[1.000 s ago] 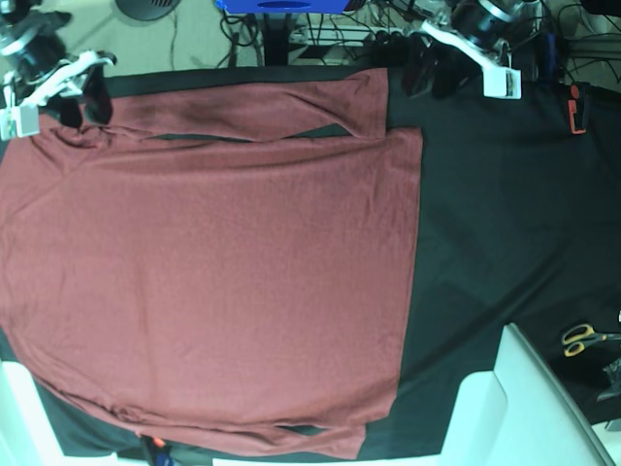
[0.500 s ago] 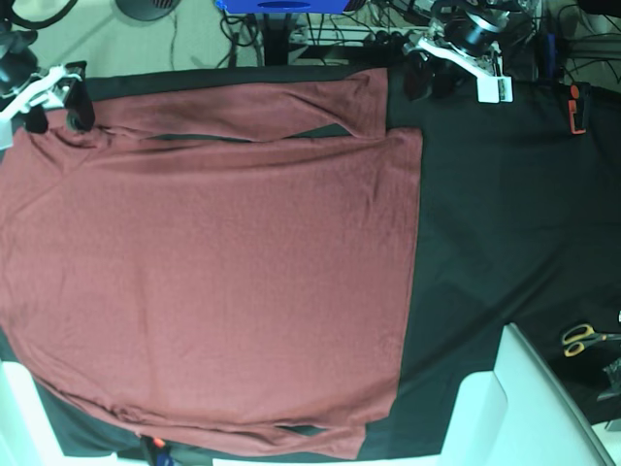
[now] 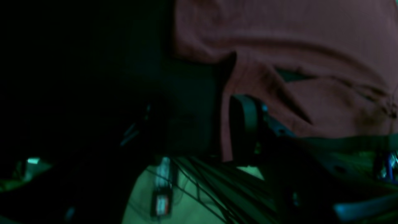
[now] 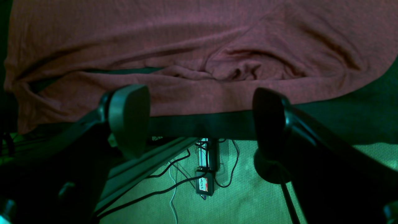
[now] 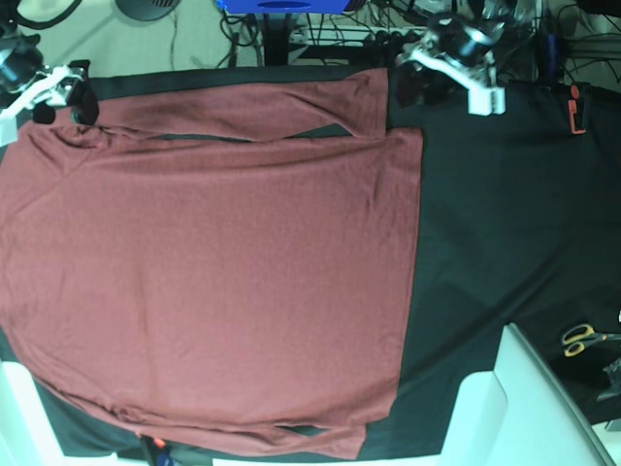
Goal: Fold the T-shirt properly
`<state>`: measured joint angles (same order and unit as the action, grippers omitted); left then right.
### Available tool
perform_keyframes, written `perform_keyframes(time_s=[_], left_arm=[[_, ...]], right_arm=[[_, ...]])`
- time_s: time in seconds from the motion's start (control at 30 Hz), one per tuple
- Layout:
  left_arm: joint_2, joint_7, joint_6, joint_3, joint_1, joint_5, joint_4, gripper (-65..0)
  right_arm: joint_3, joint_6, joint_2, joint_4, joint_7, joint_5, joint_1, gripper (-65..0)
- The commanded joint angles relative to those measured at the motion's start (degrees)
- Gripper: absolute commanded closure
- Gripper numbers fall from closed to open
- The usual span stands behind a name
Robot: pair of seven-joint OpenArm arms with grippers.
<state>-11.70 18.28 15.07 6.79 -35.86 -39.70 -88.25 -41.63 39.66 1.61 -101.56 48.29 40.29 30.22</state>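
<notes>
Base view: the T-shirt lies spread flat on the black table cover, one sleeve folded along the far edge, the other bunched along the near edge. The right gripper hangs at the shoulder end of the far sleeve, the left gripper just beyond that sleeve's cuff; from here neither one's opening can be read. A pair of scissors lies well apart from both. Right wrist view: the right gripper stands wide open with nothing between its pads; the shirt lies just ahead of them, wrinkled into a small knot of folds, with its edge running across in front. The fabric looks thin, soft and light, so it will likely sag and drag if lifted by one layer; the sleeve edge ahead of the pads seems the natural hold, pinched through both layers. Left wrist view: very dark and blurred. The shirt shows ahead and to one side of the left gripper, a cuff or hem corner hanging near one finger; the other finger is lost in shadow, so I cannot tell whether this gripper is open, closed or touching cloth.
</notes>
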Motion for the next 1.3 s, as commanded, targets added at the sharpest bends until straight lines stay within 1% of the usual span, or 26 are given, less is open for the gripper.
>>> perform_keyframes(time_s=[0.0, 0.1, 0.23, 0.33, 0.43, 0.53, 0.67, 0.73, 0.77, 0.8, 0.83, 0.87, 0.9, 0.93, 1.07, 1.17, 1.2, 1.23, 1.27], left_arm=[[0.0, 0.8, 0.4, 0.2, 0.4, -0.7, -0.4, -31.8], [1.5, 3.9, 0.4, 0.0, 2.5, -0.7, 1.3, -31.8], [3.0, 4.3, 0.4, -0.1, 3.2, -0.4, 2.2, -31.8], [3.0, 4.3, 0.4, -0.2, 3.6, -0.4, 2.6, -31.8], [2.6, 4.3, 0.4, -3.9, 4.5, -0.4, 3.7, -31.6], [2.8, 4.3, 0.4, -6.0, 5.5, -0.4, 5.0, -31.4], [3.0, 4.3, 0.4, -6.2, 6.4, -0.4, 7.1, -30.6], [3.0, 4.3, 0.4, -5.8, 6.4, -0.4, 7.3, -30.3], [3.0, 4.3, 0.4, -5.7, 6.4, -0.4, 7.3, -29.1], [3.0, 4.3, 0.4, -5.6, 6.4, -0.5, 7.3, -25.7], [3.0, 4.3, 0.4, -5.6, 6.5, -0.5, 7.3, -20.9], [3.0, 4.3, 0.4, -5.6, 6.5, -0.5, 7.3, -13.8], [3.0, 4.3, 0.4, -5.6, 6.5, -0.5, 7.3, -5.4], [3.0, 4.3, 0.4, -5.6, 6.5, -0.5, 7.2, 0.0], [3.0, 4.3, 0.4, -5.5, 7.1, -0.6, 7.0, 0.0], [3.0, 4.3, 0.4, -5.5, 7.1, -0.6, 6.7, 0.0], [3.0, 4.3, 0.4, -5.6, 7.1, -0.6, 6.5, 0.0], [2.9, 4.3, 0.4, -5.6, 7.0, -0.6, 6.1, 0.0], [2.8, 4.3, 0.4, -5.6, 6.7, -0.6, 5.4, 0.0]], right_arm=[[-0.4, 0.3, 0.5, -0.9, -0.9, 1.2, 0.2, -46.8], [-0.4, 0.3, 0.5, -0.9, -1.0, 1.2, 0.2, -46.8], [-0.4, 0.3, 0.6, -0.9, -1.0, 1.2, 0.2, -46.8], [-0.4, 0.3, 0.6, -0.9, -1.0, 1.2, 0.2, -46.8], [-0.4, 0.3, 0.6, -0.9, -1.0, 1.2, -0.1, -46.8], [-0.4, 0.3, 0.6, -0.9, -1.0, 1.2, -0.5, -46.8], [-0.4, 0.3, 0.6, -0.9, -1.0, 1.2, -0.5, -46.8], [-0.4, 0.3, 1.7, -0.8, -1.0, 1.2, -0.6, -46.8], [-0.4, 0.3, 1.9, -0.6, -1.0, 1.2, -0.6, -46.8], [-0.5, 0.3, 1.9, -0.3, -1.0, 1.2, -0.7, -46.8], [-0.9, 0.3, 2.0, 0.1, -1.1, 1.2, -0.8, -46.8], [-2.4, 0.3, 2.0, 0.6, -1.0, 1.2, -1.5, -46.8], [-4.4, 0.3, 1.7, 1.4, -1.0, 1.2, -2.4, -46.8], [-6.3, 0.3, 1.7, 2.5, -0.9, 1.2, -3.2, -46.8], [-12.4, 0.3, 2.4, 7.2, -0.6, 1.2, -6.3, -46.8], [-13.0, 0.3, 5.6, 12.5, -0.6, -0.9, -9.0, -45.6], [-13.1, 0.3, 6.3, 13.9, -0.6, -2.2, -10.1, -42.9], [-13.2, 0.3, 6.8, 15.3, -0.6, -3.8, -11.4, -38.3], [-13.5, 0.3, 7.1, 16.3, -0.6, -5.6, -12.5, -31.4]])
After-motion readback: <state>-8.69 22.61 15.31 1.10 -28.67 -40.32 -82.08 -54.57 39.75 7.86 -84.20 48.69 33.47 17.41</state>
